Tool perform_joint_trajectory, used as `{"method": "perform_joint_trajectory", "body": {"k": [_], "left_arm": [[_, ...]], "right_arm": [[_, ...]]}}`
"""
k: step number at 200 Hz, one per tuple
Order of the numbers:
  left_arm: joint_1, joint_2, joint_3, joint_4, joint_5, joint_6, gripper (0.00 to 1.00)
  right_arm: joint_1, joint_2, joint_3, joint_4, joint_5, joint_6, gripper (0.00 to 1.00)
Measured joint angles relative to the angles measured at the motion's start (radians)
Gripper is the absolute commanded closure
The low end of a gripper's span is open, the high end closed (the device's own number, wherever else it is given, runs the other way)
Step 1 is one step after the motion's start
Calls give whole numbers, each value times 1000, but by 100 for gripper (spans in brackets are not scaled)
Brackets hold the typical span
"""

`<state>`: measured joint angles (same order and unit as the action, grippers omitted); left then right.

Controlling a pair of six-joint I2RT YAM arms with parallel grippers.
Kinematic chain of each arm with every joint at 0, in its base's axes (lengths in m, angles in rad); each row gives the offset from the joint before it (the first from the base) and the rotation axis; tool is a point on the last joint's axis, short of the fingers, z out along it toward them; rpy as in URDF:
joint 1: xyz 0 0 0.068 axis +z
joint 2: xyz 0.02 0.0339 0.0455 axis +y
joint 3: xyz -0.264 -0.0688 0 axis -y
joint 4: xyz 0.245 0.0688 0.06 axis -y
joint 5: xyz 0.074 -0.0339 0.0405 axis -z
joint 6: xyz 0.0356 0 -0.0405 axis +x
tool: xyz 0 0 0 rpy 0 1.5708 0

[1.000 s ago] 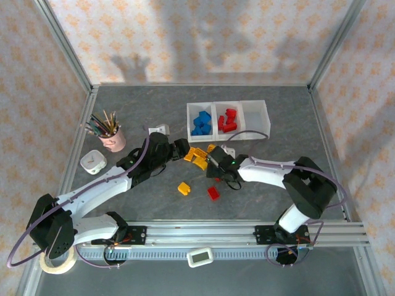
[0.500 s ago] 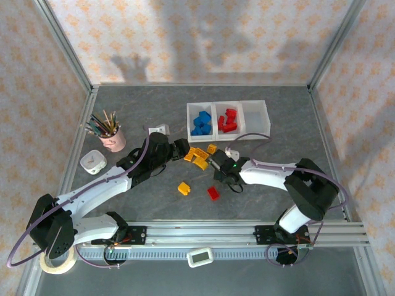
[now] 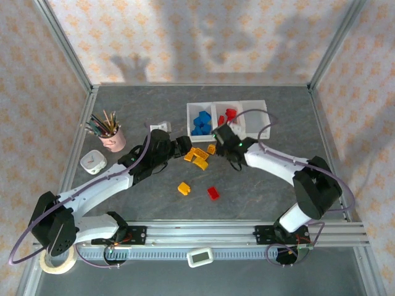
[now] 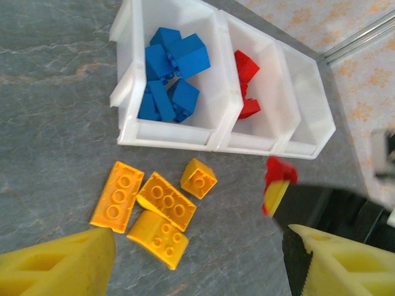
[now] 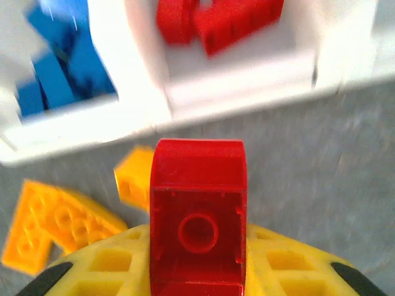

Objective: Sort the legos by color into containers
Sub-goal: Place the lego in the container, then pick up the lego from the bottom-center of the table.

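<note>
Right gripper (image 3: 221, 134), just above the middle of the overhead frame. Clamps a red brick (image 5: 199, 216) between its yellow fingers (image 5: 111, 271). In the right wrist frame, shows that brick at lower middle, hollow underside toward the lens. Hangs at the lower rim of the tray (image 3: 256, 123), about where the left and middle compartments meet. In the left wrist frame, appears at right of center with the same brick just below the tray.

Left gripper (image 4: 197, 253), along the lower edge of the left wrist frame. Stands with jaws wide apart and grips nothing. Sits left of center in the overhead frame, just beside the yellow legos (image 4: 154, 206).

Tray: three white compartments in a row, upper middle of the overhead frame. Holds blue legos (image 4: 170, 74) in the left compartment and red legos (image 4: 247, 86) in the middle one.

Yellow legos: four in a loose cluster on the grey table (image 3: 142, 105), just below the tray's left end, between the two grippers.

Lower in the overhead frame, apart from the cluster: a lone yellow lego (image 3: 184, 188) and a loose red lego (image 3: 213, 193), near each other but not touching.

Far left of the overhead frame: pink cup (image 3: 115, 142) of pencils, with a small white box (image 3: 92, 162) below it, both well apart from the tray.
</note>
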<state>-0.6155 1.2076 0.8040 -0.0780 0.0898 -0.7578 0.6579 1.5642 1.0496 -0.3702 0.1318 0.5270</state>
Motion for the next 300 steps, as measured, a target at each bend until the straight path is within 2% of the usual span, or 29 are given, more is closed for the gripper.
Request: {"method": "perform_joint_trajectory", "body": {"k": [16,40,46,55,70,89,117,138,165,200,242,267,288,300], "left_arm": [[0,20,21,6,0,0,26],[0,52,43,13,-3,0,25],[0,64,53,14,-5,0,25],[0,84,71,15,-7,0,25],[0,109,98,16,-18,6,24],[0,121,117,16,-26,14,24],[0,122,133,16,-27,27,24],[0,119,132,15,-26,33,24],[0,58,97,5,-23,37,24],[0,-64,13,-29,-23,40,23],[0,-171,-102,-68,-28,17,23],[0,-209,-146,-97,-46,-4,23],[0,-231,-163,-113,-61,-20,22],[0,-243,-169,-117,-72,-29,22]], "right_arm": [[-65,29,83,4,9,-55,67],[-140,153,227,34,19,-133,64],[-154,189,261,40,20,-151,61],[-174,251,315,42,20,-177,51],[-198,346,407,33,23,-211,48],[-217,421,481,24,23,-238,38],[-217,401,479,8,13,-248,37],[-198,308,387,13,-14,-240,34],[-129,146,213,11,-48,-209,29],[49,2,3,0,-83,-144,24],[257,-63,-155,-29,-93,-49,18],[335,-70,-210,-24,-106,12,18],[388,-67,-240,-19,-111,56,20],[416,-59,-244,-19,-111,77,25]]}}
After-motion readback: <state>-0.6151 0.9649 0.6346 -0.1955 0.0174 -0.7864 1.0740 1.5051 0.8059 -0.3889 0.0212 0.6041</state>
